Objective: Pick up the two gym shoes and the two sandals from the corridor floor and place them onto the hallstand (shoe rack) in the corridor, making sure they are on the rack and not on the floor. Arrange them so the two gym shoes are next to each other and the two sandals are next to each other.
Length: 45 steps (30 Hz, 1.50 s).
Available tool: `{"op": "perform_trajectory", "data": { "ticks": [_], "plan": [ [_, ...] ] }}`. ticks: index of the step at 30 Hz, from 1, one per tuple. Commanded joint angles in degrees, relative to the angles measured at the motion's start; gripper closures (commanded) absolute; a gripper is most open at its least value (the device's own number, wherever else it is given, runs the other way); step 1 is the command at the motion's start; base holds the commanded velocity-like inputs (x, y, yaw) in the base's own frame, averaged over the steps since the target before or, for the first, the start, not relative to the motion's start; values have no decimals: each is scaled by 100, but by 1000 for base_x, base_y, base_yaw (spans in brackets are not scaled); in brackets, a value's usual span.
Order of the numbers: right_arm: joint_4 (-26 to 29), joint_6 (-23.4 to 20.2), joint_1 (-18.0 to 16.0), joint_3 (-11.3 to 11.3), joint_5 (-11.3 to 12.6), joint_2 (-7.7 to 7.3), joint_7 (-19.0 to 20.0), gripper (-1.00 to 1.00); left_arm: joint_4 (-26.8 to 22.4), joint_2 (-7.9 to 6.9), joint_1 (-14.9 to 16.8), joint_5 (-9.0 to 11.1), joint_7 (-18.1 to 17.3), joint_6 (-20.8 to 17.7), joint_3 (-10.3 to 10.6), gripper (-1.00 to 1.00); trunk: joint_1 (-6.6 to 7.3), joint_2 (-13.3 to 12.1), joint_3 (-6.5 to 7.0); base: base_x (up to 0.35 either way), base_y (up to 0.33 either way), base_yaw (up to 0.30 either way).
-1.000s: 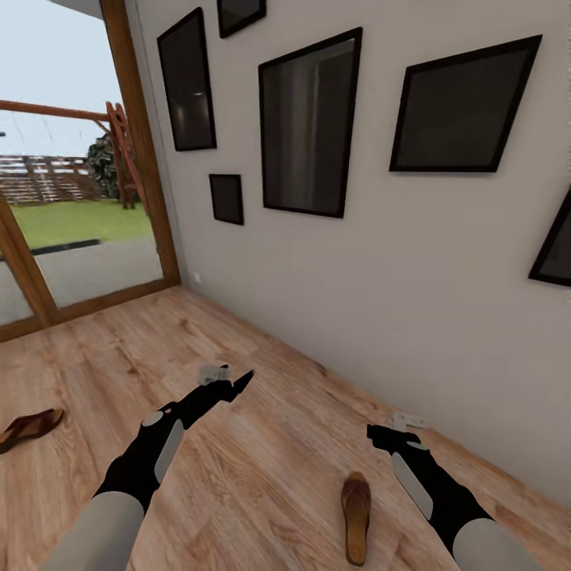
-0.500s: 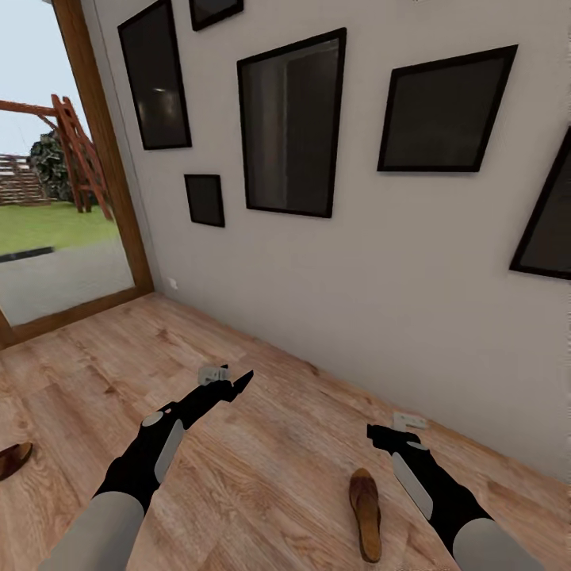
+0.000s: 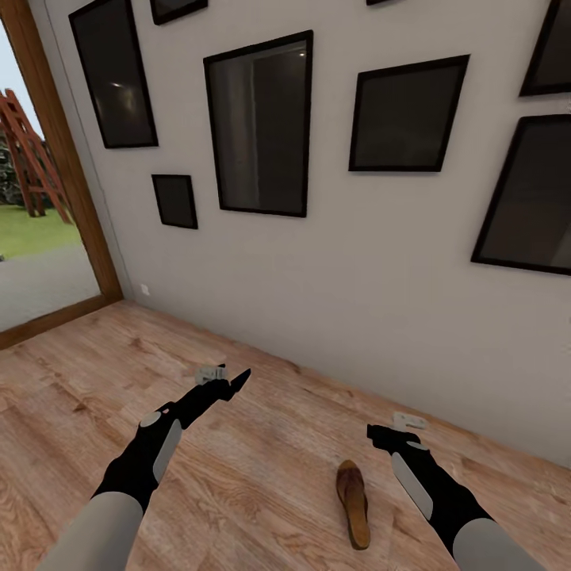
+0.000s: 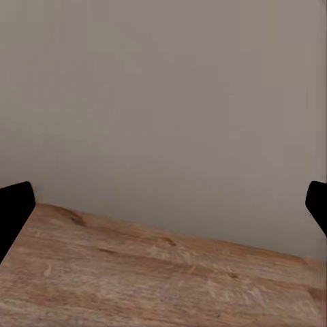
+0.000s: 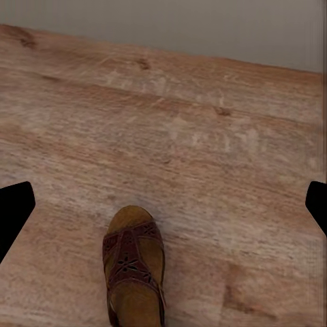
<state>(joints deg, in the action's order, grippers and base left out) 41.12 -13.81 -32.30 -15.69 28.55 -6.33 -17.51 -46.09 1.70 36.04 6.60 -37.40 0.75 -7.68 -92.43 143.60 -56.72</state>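
Head cam has swung right vs. a sec ago: the doorway (image 3: 44,238) sits further toward the left edge, more picture frames (image 3: 404,115) show on the wall (image 3: 333,277), and the 2nd sandal at far left is out of view. Arms hold the same pose. One sandal (image 3: 353,503) lies flat on the corridor floor (image 3: 254,468), just below-left of the right gripper (image 3: 379,434), not touching. Dark brown cut-out strap, tan insole. Right gripper spread wide, empty; left gripper (image 3: 238,382) also spread, empty, well apart from the sandal.
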Motion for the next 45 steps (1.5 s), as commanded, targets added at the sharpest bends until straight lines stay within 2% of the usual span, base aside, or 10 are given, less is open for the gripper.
{"op": "perform_trajectory", "data": {
  "ticks": [1,2,3,5,7,12,16,25,45],
  "plan": [
    [10,-18,-4,-39,45,-9,-54,-100,4,6,3,8,-25,1,-46,-100,1,2,-6,0,2,-77],
    [10,-18,-5,-39,45,-9,-55,-100,4,6,4,8,-5,2,-68,-100,1,2,-6,0,2,-62],
    [10,-20,-5,-41,46,-9,-59,-100,-3,7,5,8,346,3,-151,-100,1,2,-6,0,0,-16],
    [10,-22,-5,-40,46,-9,-59,-100,-3,10,5,8,561,3,-162,-100,1,2,-6,0,0,-12],
    [10,-18,-5,-44,45,-9,-60,-100,-29,28,6,12,1343,4,-173,-100,1,2,-6,0,0,-4],
    [10,-17,-5,-47,45,-7,-60,-100,-65,51,8,9,2347,3,-157,-100,1,2,-6,0,0,-1],
    [10,-16,-5,-48,45,-7,-60,-100,-72,56,6,9,2767,13,-147,-100,1,2,-6,0,0,0],
    [10,-16,-5,-48,45,-7,-57,-100,-75,62,5,9,2965,122,-127,-100,1,2,-6,0,0,0],
    [10,-16,-5,-42,45,-9,-47,-100,-78,67,8,-4,2984,144,-116,-100,1,2,-6,116,0,-5]
  ]
}}
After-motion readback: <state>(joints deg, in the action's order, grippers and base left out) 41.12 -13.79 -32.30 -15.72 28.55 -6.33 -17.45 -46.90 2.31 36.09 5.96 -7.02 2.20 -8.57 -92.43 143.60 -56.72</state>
